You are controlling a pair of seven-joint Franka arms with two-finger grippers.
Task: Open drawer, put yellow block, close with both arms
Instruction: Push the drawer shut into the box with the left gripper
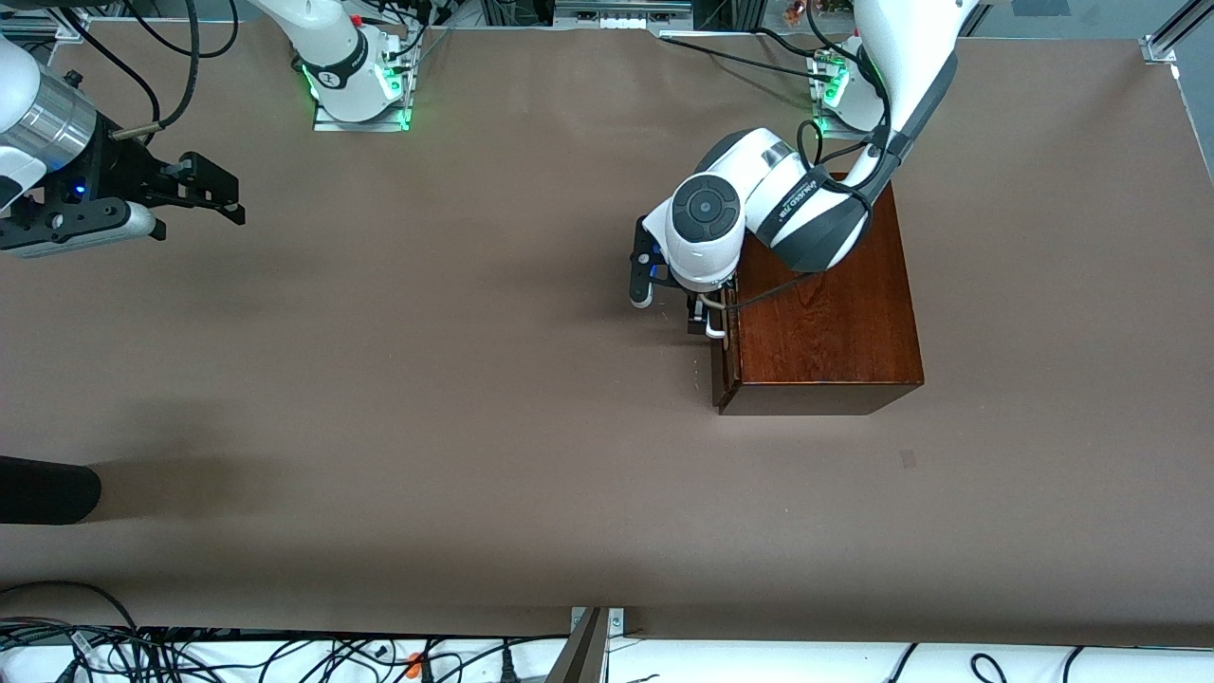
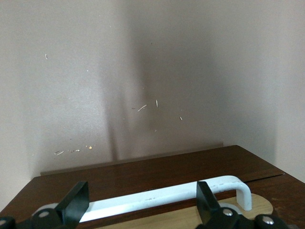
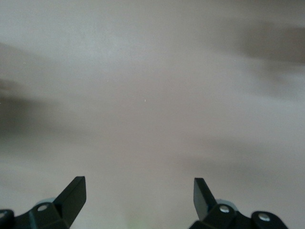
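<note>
The dark reddish-brown box (image 1: 825,313) stands toward the left arm's end of the table. The drawer front (image 1: 723,375) faces the right arm's end; a thin pale wood strip shows at it. My left gripper (image 1: 711,318) is at this front, open, nothing gripped. In the left wrist view its fingers (image 2: 76,202) stand wide apart at the white bar handle (image 2: 162,198), which runs across between them; the gripper (image 2: 141,191) is not closed on it. My right gripper (image 1: 223,194) waits open and empty above the table at the right arm's end, also in its wrist view (image 3: 139,188). The yellow block is out of view.
A black rounded object (image 1: 47,489) juts in at the table's edge at the right arm's end, nearer the front camera. Cables (image 1: 190,655) lie along the front edge. The brown table (image 1: 474,379) spreads between the grippers.
</note>
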